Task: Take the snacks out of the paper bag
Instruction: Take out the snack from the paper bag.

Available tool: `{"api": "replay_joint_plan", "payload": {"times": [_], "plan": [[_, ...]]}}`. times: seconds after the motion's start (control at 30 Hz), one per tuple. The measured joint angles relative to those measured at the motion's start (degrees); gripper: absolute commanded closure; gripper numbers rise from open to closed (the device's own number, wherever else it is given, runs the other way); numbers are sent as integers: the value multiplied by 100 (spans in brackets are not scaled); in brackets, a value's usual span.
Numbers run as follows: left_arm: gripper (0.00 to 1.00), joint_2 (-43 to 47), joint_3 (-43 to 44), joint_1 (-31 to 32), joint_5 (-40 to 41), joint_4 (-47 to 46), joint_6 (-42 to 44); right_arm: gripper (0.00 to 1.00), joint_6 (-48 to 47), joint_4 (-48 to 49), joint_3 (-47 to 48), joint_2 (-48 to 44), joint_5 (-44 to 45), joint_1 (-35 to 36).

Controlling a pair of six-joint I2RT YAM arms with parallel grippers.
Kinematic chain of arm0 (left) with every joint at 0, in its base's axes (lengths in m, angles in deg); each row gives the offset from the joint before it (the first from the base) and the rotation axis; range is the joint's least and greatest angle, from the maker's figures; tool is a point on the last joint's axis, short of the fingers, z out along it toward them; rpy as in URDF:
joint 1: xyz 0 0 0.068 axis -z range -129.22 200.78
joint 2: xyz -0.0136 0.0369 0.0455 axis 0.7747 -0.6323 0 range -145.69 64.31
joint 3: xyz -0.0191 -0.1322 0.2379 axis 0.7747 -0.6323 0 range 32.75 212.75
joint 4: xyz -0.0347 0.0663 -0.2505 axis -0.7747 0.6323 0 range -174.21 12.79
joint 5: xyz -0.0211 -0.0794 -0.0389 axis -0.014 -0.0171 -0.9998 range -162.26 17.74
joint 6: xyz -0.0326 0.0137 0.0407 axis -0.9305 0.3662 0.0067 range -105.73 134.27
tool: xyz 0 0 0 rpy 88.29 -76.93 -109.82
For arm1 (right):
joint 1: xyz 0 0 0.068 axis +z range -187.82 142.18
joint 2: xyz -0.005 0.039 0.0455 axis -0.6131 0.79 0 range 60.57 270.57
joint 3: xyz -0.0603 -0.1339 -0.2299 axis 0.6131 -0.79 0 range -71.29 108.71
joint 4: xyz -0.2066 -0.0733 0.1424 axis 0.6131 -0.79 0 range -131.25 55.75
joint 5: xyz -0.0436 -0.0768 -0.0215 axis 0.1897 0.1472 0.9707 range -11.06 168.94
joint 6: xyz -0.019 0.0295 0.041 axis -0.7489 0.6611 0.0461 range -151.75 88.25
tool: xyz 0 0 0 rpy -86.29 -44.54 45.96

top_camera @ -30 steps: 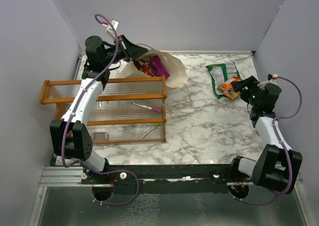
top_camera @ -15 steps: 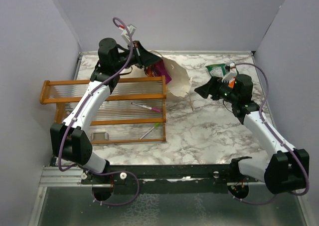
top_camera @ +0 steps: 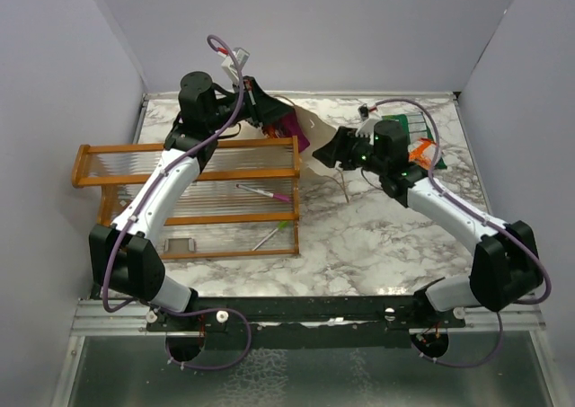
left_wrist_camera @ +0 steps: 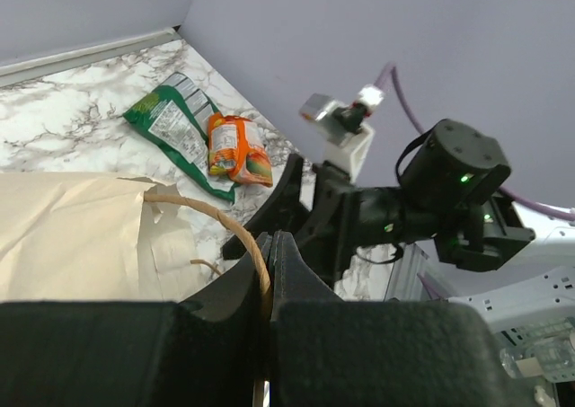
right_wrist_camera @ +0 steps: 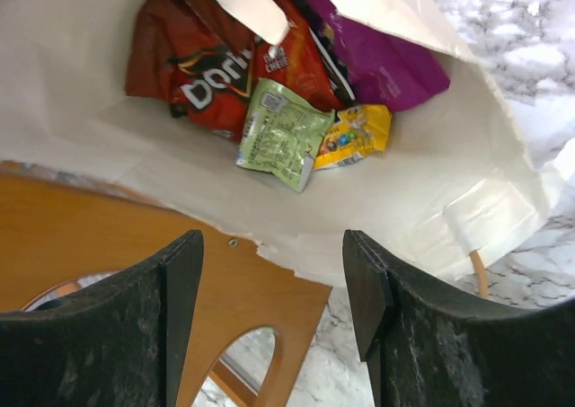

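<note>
step in hand: reach into paper bag (right_wrist_camera: 431,200) for next snack. bag mouth held open by left pincer (left_wrist_camera: 269,245), clenched on twine handle (left_wrist_camera: 216,211). right pincer (right_wrist_camera: 274,245) released, empty, at mouth. doritos bag (right_wrist_camera: 193,75), lime packet (right_wrist_camera: 280,130), magenta packet (right_wrist_camera: 377,61) inside. next: deeper entry needed, topmost lime packet to be pinched.

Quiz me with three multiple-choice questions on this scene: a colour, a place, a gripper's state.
1. The small packet overlapping the red chip bag inside the paper bag is: A lime, B blue, C black.
2. The orange packet lies: A inside the bag, B on the table beside the green packet, C in a gripper.
3. The left gripper is: A open, B shut on the twine handle, C shut on a packet.
Answers: A, the right wrist view shows lime; B, it lies outside on marble; B, the handle is pinched in it.
</note>
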Motion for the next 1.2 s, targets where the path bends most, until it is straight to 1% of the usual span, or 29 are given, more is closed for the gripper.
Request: {"api": "replay_joint_plan", "payload": {"times": [0.13,0.27,0.5,0.57,0.63,0.8,0.93,1.07,1.2], "plan": [[100,11,-39,-2,-66,-144,2,43,262,267,2,577,588,433],[100,52,-223,-2,-199,-422,-31,45,466,551,20,1014,866,691],[100,11,-284,11,-315,-890,-280,44,616,1071,-55,1110,973,713],[100,-144,-72,61,-304,-872,-275,43,612,1204,-173,1073,1036,717],[100,-442,358,203,-280,-693,-212,42,608,1241,-289,1005,1147,717],[100,-1316,1488,791,-221,-221,-87,42,675,1303,-645,726,1351,590],[100,-1862,2133,1226,-138,153,22,43,704,1325,-994,433,1394,323],[100,-2090,2393,1530,-114,494,175,44,684,1335,-1261,114,1460,210],[100,-2129,2531,1635,-120,844,435,45,590,1410,-1416,-15,1281,212]]}}
